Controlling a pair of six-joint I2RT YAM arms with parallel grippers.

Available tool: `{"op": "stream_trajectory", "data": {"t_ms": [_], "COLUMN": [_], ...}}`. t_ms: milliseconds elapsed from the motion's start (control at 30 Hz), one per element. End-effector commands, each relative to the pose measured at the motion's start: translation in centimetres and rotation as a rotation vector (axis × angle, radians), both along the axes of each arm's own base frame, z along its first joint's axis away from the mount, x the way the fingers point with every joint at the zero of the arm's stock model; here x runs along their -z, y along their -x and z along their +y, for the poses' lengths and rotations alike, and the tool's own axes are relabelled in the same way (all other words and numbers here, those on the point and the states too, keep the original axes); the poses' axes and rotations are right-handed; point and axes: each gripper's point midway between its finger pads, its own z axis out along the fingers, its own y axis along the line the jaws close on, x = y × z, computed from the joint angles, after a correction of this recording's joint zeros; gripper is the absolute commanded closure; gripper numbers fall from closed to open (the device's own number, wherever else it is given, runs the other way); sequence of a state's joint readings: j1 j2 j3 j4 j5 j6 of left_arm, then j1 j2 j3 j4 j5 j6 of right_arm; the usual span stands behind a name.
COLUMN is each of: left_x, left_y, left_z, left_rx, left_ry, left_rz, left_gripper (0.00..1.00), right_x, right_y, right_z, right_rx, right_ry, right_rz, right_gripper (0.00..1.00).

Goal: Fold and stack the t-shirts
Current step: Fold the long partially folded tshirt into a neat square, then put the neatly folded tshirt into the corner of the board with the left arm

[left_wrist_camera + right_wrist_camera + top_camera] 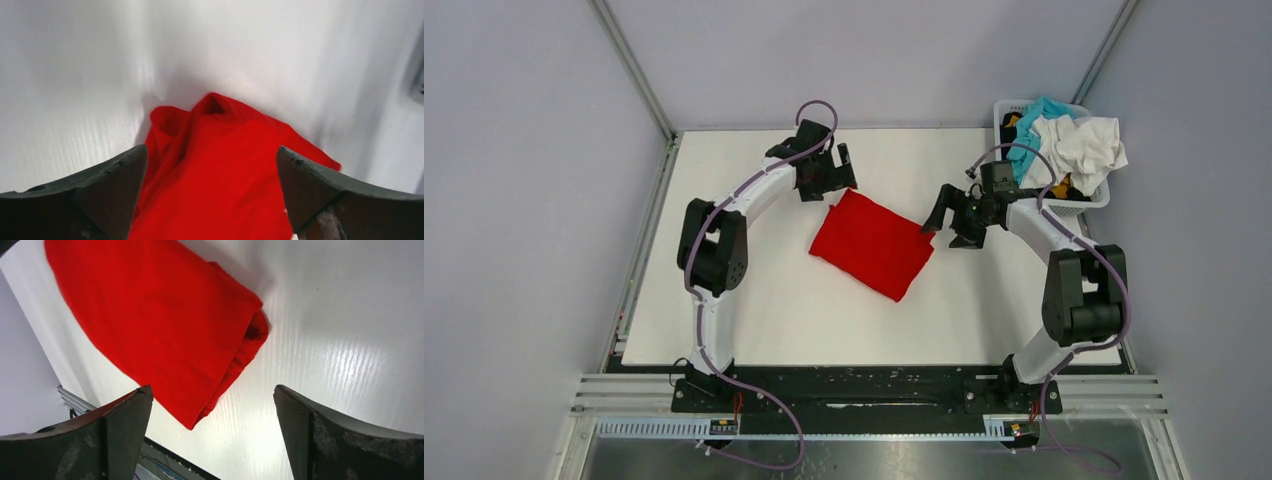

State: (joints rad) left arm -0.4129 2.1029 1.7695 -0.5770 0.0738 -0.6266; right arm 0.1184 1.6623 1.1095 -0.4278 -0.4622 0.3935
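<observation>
Red tee (873, 243) lies folded mid desk (754, 320), set diagonal, between my two hands. Left hand (834, 178) is just over its far-left corner, fingers (112, 182) spread wide, nothing gripped; wrist cam shows cloth below the gap. Right hand (948, 224) sits near the tee's right corner, can't tell if touching, also wide open & empty. Basket (1086, 206) at far-right desk corner, w/ white clothes (1079, 145) and teal clothes (1039, 110) heaped in it.
</observation>
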Motion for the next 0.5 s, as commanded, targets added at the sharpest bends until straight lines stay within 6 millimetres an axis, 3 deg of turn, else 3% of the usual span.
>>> {"op": "stream_trajectory", "data": {"t_ms": [0, 167, 300, 400, 467], "left_x": [-7.5, -5.7, -2.3, 1.2, 4.0], "left_y": [1.3, 4.0, 3.1, 1.4, 1.8], "left_z": [-2.7, -4.5, -4.3, -2.9, -2.5], "left_rx": [0.124, 0.212, 0.169, 0.086, 0.074], "left_ry": [0.149, 0.219, 0.175, 0.060, 0.020], "left_rz": [-0.149, -0.094, -0.042, 0.021, 0.101], "left_gripper": [0.01, 0.01, 0.01, 0.01, 0.01], "right_x": [-3.5, -5.3, -6.5, -5.0, -2.8], "right_y": [0.7, 3.1, 4.7, 4.9, 4.9], "right_z": [0.2, 5.0, 11.1, 13.7, 14.3], "right_rx": [0.017, -0.070, -0.228, -0.253, -0.248], "right_ry": [-0.041, -0.251, -0.365, -0.405, -0.383], "right_rz": [-0.108, -0.141, -0.146, -0.095, -0.043], "right_gripper": [0.00, 0.01, 0.01, 0.01, 0.01]}}
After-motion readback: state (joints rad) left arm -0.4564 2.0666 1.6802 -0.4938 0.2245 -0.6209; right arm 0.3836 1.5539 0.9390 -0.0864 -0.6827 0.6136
